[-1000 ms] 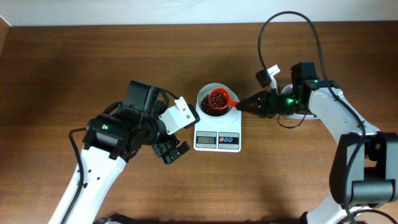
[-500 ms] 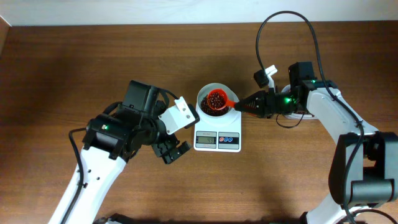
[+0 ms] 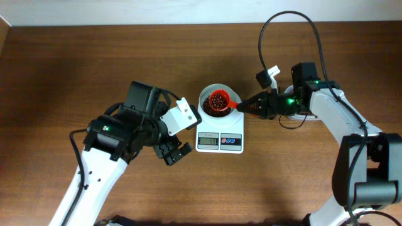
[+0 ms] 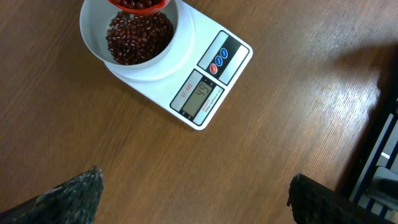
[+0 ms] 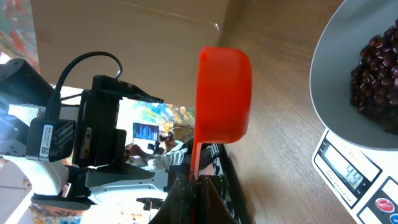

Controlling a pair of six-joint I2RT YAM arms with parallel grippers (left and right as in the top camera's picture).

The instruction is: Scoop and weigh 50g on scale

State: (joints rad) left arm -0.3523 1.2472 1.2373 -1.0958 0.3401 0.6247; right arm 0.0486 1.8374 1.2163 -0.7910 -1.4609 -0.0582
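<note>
Scale (image 3: pixel 219 142) sat near the middle of the brown wooden tabletop (image 3: pixel 94 63), white and rectangular, with its long axis running from the far edge toward the near edge. Its grey display (image 4: pixel 200 96) and the red and blue buttons (image 4: pixel 219 60) lay at the near end, and the display appeared to read 49. The tabletop's far edge met a pale wall (image 3: pixel 125 12) along the top of the overhead view. Bare wood stretched wide on the far side and on the left, and more lay open in front of the scale between the two arms. The left end effector (image 3: pixel 174 152) hovered high beside the scale's near left corner without touching it, its fingers spread wide and holding nothing. The right end effector (image 3: pixel 248 107) reached in from the right, closed tight on the handle of a red scoop (image 3: pixel 220 99). A round white bowl (image 3: pixel 202 103) stood on the scale's far end and covered most of the platform. The scoop hung above the bowl, its handle pointing right toward the fingers that held it. Dark red beans (image 4: pixel 137 37) lay in the bowl, and more filled the scoop.
</note>
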